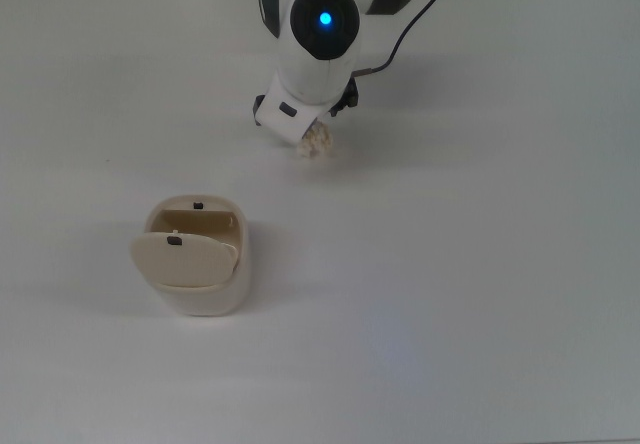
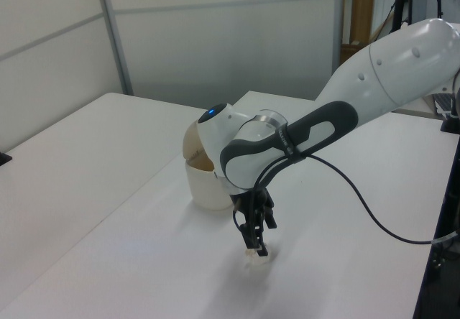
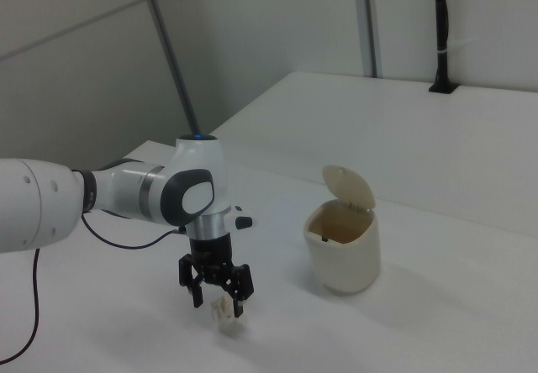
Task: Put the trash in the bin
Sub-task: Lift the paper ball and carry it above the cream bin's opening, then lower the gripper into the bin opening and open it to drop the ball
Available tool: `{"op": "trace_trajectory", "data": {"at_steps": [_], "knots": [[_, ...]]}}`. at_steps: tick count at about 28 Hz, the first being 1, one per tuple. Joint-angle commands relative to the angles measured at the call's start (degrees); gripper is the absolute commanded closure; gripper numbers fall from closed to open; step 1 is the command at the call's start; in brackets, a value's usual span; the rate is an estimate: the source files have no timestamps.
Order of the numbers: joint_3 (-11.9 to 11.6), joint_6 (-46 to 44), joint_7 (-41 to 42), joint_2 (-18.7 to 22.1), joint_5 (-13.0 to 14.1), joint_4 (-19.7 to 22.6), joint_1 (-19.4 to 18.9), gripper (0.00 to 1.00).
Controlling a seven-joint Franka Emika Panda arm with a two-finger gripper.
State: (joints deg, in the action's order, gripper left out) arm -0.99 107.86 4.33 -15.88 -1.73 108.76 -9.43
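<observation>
The trash (image 3: 224,310), a small off-white crumpled wad, lies on the white table (image 3: 437,306). My gripper (image 3: 218,300) has come down over it, open. In the right view the two dark fingers (image 3: 196,291) stand on either side of the wad. The top view shows most of the wad, sticking out from under the arm's white wrist (image 1: 318,34). From the left view the gripper (image 2: 254,246) hangs just above the wad (image 2: 257,259). The cream bin (image 1: 196,264) stands apart at the top view's lower left with its flap lid (image 3: 350,187) swung up.
A black cable (image 2: 359,197) trails from the wrist across the table. In the left view the arm's wrist partly covers the bin (image 2: 205,187). A black post (image 3: 440,28) stands at the table's far edge in the right view.
</observation>
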Motion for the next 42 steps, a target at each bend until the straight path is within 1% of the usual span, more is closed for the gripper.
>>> {"op": "trace_trajectory", "data": {"at_steps": [1, 2, 3, 4, 7, 9, 11, 14, 17, 20, 21, 22, 25, 26, 29, 31, 34, 36, 42], "knots": [[-0.2, 2.1, 0.9, -1.8, -1.1, -1.5, -0.9, 0.04], [-0.2, 2.4, 1.0, -1.8, -1.2, -1.5, -0.9, 0.13], [-0.2, 2.7, 0.9, -1.9, -1.1, -1.5, -0.9, 0.24], [-0.2, 3.1, 0.6, -2.4, -1.1, -1.6, -0.9, 0.38], [-0.2, 3.3, 0.5, -2.8, -1.1, -1.6, -1.1, 0.54], [-0.2, 3.4, 0.4, -3.1, -1.1, -1.6, -1.2, 0.62], [-0.2, 3.4, 0.4, -3.1, -1.2, -1.6, -1.2, 0.66], [-0.3, 3.3, 0.4, -2.8, -1.1, -1.8, -1.2, 0.68], [-0.8, 2.3, 0.3, -1.9, -1.1, -4.3, -0.9, 0.68], [-1.3, 1.0, 0.4, 0.5, -1.0, -6.0, -0.1, 0.68], [-2.1, 0.2, 0.4, 2.2, -0.9, -7.1, 1.1, 0.68], [-2.5, -0.3, 0.4, 3.1, -0.8, -7.9, 1.6, 0.68], [-3.1, -1.9, 0.7, 5.0, -0.5, -10.0, 3.1, 0.68], [-3.4, -2.2, 0.4, 5.2, -0.2, -11.5, 4.3, 0.68], [-3.4, -1.8, 0.2, 4.9, -0.1, -14.4, 5.7, 0.68], [-3.4, -1.1, 0.1, 3.9, 0.0, -16.5, 7.1, 0.68], [-3.4, 1.2, 0.1, 2.5, 0.0, -18.4, 8.4, 0.67], [-3.4, 4.7, 0.1, 1.3, -0.1, -19.2, 9.2, 0.67], [-3.4, 11.5, 0.0, 0.1, 0.2, -19.2, 10.7, 0.67]]}}
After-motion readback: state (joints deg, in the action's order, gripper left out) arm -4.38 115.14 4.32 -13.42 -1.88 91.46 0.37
